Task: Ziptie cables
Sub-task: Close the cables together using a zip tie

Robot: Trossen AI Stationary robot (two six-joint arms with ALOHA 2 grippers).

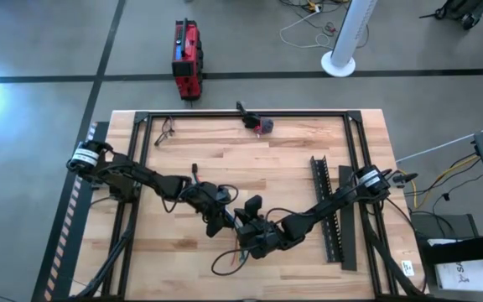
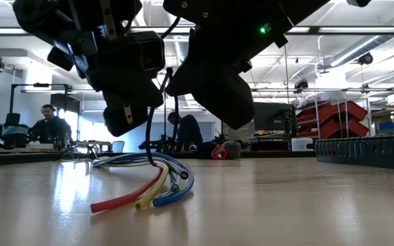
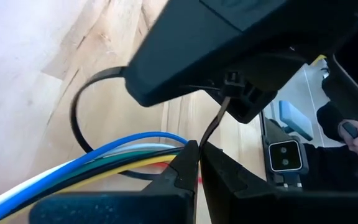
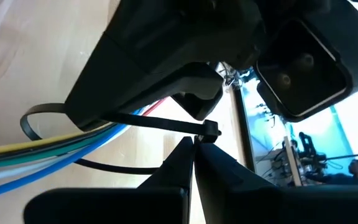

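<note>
Table: a wooden table point(image 1: 309, 252) with a black frame around its edge.
Cables: the cables point(image 2: 152, 179) lie loose on the table near its front edge, about midway along it; red, yellow, blue and green strands fan out with their ends resting on the wood. In the high view the cables point(image 1: 237, 254) sit just under the two grippers.
Ziptie: a thin black ziptie point(image 4: 157, 124) loops around the cables; its loop point(image 3: 82, 118) stands wide, not drawn tight. Its head sits just above the right gripper's fingertips.
Left gripper: the left gripper point(image 1: 218, 220) hangs over the cables, just left of the right one. Its fingers point(image 3: 188, 163) are pressed together on the ziptie's thin tail, which rises from between the tips.
Right gripper: the right gripper point(image 1: 254, 239) is closed, its tips point(image 4: 194, 149) meeting right under the ziptie's head, pinching the strap there. It nearly touches the left gripper.
Black strip: a long toothed black strip point(image 1: 327, 205) lies on the table, right of the cables and well apart from them.
Room: two people sit at benches beyond the table's far edge.
</note>
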